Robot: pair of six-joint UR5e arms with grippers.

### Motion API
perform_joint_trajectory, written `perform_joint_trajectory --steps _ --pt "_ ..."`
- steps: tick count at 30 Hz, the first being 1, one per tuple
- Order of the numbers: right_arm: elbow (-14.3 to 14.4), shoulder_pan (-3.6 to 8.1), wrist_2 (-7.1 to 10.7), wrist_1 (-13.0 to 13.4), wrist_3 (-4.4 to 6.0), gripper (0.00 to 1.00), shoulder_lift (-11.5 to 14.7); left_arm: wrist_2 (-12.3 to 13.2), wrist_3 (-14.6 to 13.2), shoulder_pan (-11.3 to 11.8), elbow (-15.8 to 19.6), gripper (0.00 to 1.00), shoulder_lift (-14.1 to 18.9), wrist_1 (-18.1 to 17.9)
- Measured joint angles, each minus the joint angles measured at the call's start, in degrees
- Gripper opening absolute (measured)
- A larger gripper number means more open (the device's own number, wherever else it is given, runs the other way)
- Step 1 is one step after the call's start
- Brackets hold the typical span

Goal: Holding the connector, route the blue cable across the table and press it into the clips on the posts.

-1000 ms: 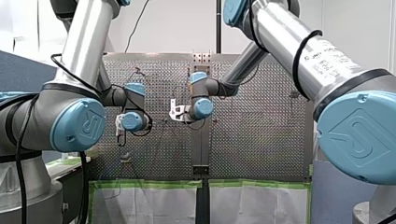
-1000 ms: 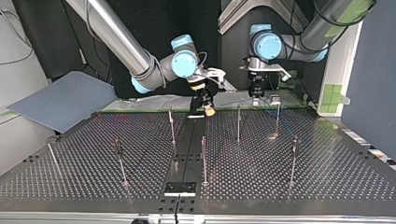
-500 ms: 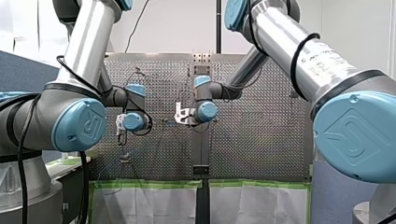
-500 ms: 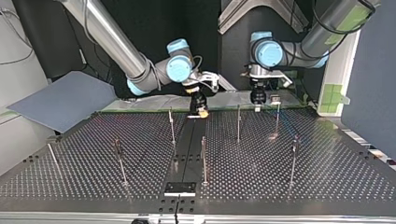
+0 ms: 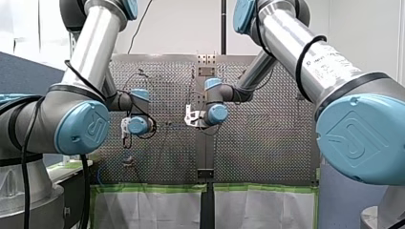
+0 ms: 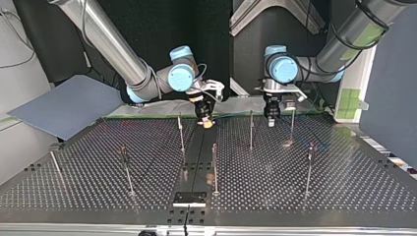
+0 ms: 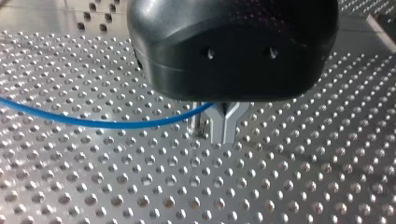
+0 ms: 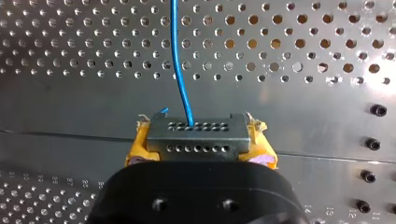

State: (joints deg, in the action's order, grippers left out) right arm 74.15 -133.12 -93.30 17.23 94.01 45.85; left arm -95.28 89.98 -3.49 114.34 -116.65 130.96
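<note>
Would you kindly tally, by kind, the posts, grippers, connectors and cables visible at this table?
Posts: 7
Grippers: 2
Connector: 1
Blue cable: 1
Total: 11
</note>
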Motion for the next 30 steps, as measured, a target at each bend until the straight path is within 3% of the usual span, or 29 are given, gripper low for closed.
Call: perform_joint_trajectory --steps 6,18,24,25,26,27,29,30 --pt "0.0 0.63 0.10 1.1 0.12 0.00 0.0 0.1 -0.1 0.8 -2.6 0.00 -0.9 1.3" --pt "-0.2 2.21 0.21 1.9 0.11 0.00 0.0 1.8 -0.1 2.3 -4.5 0.00 -1.0 2.2" --pt "-0.7 2.42 0.60 1.9 -0.07 0.00 0.0 2.1 0.0 2.3 -5.2 0.00 -1.0 2.8" --pt "-0.8 2.43 0.66 1.9 -0.09 0.00 0.0 2.1 0.1 2.3 -5.2 0.05 -1.0 2.9" --pt "-0.9 2.43 0.71 1.9 -0.10 0.00 0.0 2.1 0.1 2.3 -5.3 0.18 -1.0 2.9" --pt "-1.0 2.44 0.76 1.9 -0.10 0.00 0.0 2.1 0.1 2.3 -5.3 0.18 -1.0 2.9" --pt "-1.0 2.45 0.79 1.9 -0.11 0.00 0.0 2.1 0.3 2.3 -5.3 0.43 -1.0 3.0" --pt "-1.0 2.44 0.81 1.9 -0.14 0.00 0.0 2.1 0.6 2.3 -5.3 0.43 -1.0 3.1"
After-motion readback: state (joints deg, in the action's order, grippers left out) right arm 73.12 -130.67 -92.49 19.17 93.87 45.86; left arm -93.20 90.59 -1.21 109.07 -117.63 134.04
